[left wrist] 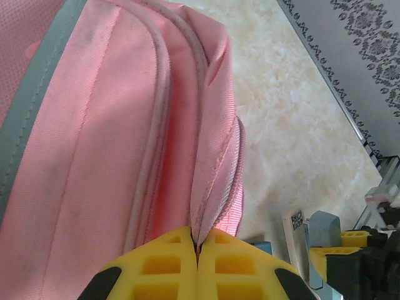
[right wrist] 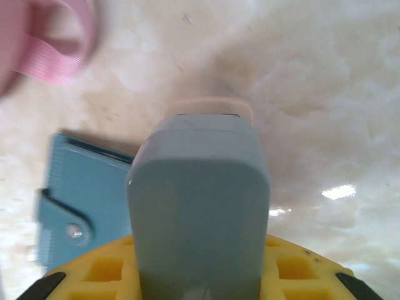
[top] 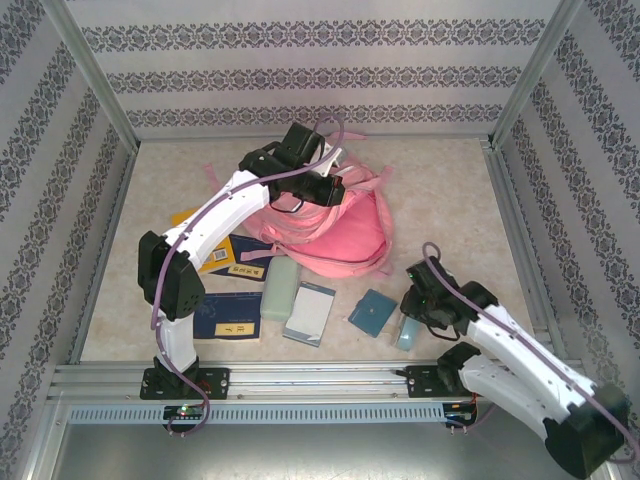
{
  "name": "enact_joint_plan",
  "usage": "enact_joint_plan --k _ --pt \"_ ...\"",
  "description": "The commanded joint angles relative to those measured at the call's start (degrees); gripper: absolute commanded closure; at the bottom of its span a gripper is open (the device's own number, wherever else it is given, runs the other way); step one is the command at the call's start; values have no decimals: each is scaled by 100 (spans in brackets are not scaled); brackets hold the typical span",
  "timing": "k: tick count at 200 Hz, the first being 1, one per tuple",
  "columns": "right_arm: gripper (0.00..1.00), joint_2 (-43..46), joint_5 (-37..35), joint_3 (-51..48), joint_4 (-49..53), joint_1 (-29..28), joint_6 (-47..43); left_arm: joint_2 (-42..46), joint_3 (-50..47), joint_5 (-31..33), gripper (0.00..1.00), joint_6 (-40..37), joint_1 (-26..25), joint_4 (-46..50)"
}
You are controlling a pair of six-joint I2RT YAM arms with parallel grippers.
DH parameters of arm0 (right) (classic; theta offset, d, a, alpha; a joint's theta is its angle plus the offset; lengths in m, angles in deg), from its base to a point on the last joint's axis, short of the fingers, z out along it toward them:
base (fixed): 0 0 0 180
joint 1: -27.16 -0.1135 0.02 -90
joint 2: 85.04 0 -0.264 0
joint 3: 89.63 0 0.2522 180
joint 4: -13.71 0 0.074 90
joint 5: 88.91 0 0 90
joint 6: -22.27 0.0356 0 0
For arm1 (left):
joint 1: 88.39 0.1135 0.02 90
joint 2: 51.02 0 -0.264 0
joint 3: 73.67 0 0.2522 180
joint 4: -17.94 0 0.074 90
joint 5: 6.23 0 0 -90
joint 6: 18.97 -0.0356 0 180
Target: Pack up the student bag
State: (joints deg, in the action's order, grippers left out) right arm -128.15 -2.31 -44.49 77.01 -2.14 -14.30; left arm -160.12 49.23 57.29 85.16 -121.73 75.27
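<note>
My left gripper (left wrist: 198, 242) has its yellow fingers pressed together on a thin fold of pink fabric at the edge of the student bag (left wrist: 106, 144). The bag's body stretches ahead of the fingers and off to their left, with bare table (left wrist: 294, 125) to their right. My right gripper (right wrist: 199, 265) is clamped on a pale grey-blue case (right wrist: 199, 200), which juts forward from between the fingers. Just to the left of that case lies a teal snap wallet (right wrist: 75, 200), flat on the table. Farther ahead and left, a pink strap (right wrist: 59, 59) curls across the tabletop.
</note>
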Motion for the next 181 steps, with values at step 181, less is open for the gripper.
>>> enact_joint_plan --k 181 --pt "100 -4045 1505 1298 -8588 308 2356 116 1455 284 100 -529 208 967"
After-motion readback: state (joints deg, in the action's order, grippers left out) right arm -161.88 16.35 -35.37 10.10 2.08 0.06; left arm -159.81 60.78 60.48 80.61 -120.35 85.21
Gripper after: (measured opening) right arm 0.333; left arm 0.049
